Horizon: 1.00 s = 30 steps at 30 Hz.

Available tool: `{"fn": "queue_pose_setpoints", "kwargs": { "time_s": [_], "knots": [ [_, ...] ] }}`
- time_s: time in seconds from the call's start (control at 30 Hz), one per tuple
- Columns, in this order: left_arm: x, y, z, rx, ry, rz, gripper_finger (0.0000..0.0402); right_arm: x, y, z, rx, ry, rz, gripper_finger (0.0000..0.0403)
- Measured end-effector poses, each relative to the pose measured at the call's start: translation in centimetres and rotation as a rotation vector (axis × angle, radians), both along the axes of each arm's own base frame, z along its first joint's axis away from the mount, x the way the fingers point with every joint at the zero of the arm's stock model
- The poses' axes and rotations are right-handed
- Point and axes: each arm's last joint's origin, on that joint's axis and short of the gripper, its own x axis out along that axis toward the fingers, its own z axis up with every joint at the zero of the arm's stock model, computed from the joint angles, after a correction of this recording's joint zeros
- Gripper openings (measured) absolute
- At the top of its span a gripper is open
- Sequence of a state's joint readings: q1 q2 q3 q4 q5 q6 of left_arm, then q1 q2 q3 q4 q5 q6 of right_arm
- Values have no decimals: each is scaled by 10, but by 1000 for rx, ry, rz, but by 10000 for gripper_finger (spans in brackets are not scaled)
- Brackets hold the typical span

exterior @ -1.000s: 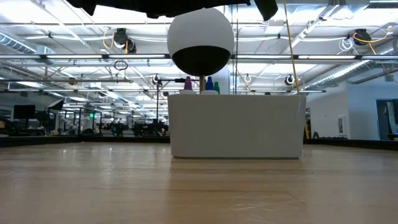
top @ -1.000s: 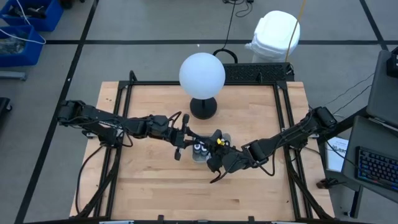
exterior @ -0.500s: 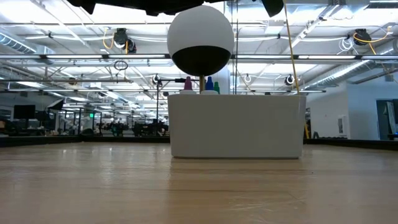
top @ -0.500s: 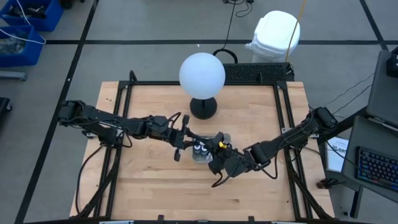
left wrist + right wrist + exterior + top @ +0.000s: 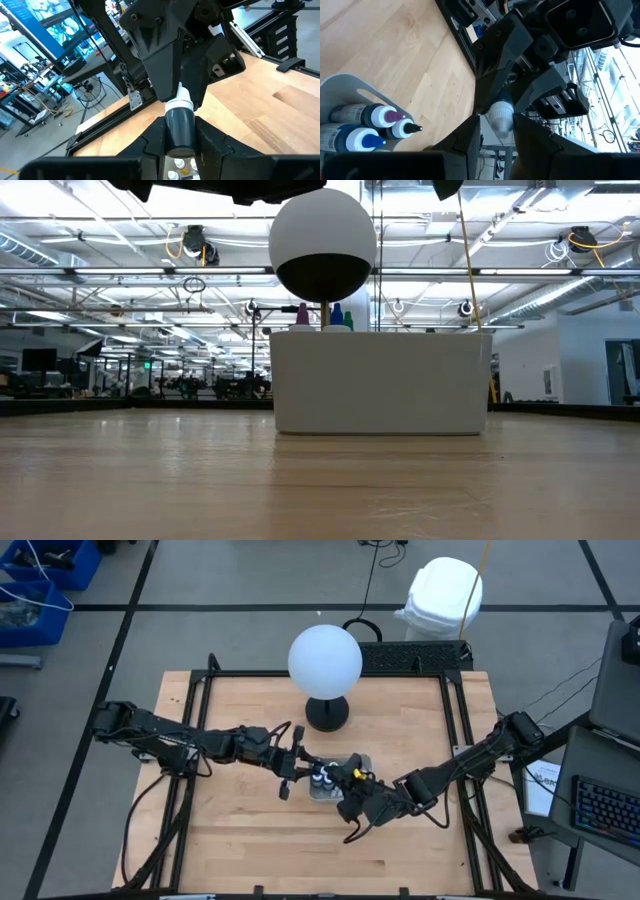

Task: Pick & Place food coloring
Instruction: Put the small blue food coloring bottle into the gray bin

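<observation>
Left wrist view shows the left claw (image 5: pixel 179 142) clenched on the barrel of a dark food coloring bottle (image 5: pixel 179 125) with a white nozzle, held above mid-bench. The right claw (image 5: pixel 496 132) meets it tip to tip, its fingers either side of the same bottle's white cap; whether they press, I cannot tell. More bottles (image 5: pixel 367 130) lie in the white tray (image 5: pixel 330 785) just below. The bottle looks light, smooth and slightly squeezable: grip the stiff barrel or cap gently, not the thin nozzle
</observation>
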<state>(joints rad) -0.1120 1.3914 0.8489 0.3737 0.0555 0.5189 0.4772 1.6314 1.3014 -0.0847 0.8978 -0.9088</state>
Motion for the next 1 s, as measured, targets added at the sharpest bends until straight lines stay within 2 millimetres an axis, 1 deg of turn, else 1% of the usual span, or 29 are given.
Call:
{"fn": "queue_pose_setpoints", "kwargs": {
  "time_s": [0.23, 0.37, 0.6, 0.8, 0.93, 1.0],
  "knots": [
    [0, 0, -1, 3, 4, 3, 70, 2, -2, 0, 27, 4, 35, 104],
    [0, 1, -1, 4, 3, 9, 77, 3, -4, 0, 32, 5, 43, 103],
    [0, 1, -1, 2, 2, 18, 85, 6, -8, 0, 49, 8, 48, 75],
    [0, 1, 1, -1, -11, 18, 86, 5, -9, -2, 11, 23, 16, 46],
    [0, 1, 1, -1, -9, 14, 87, 5, -8, -1, -13, 23, 22, 42],
    [0, 1, 1, -2, -10, 9, 87, 4, -4, 0, -31, 16, 31, 48]
  ]
}}
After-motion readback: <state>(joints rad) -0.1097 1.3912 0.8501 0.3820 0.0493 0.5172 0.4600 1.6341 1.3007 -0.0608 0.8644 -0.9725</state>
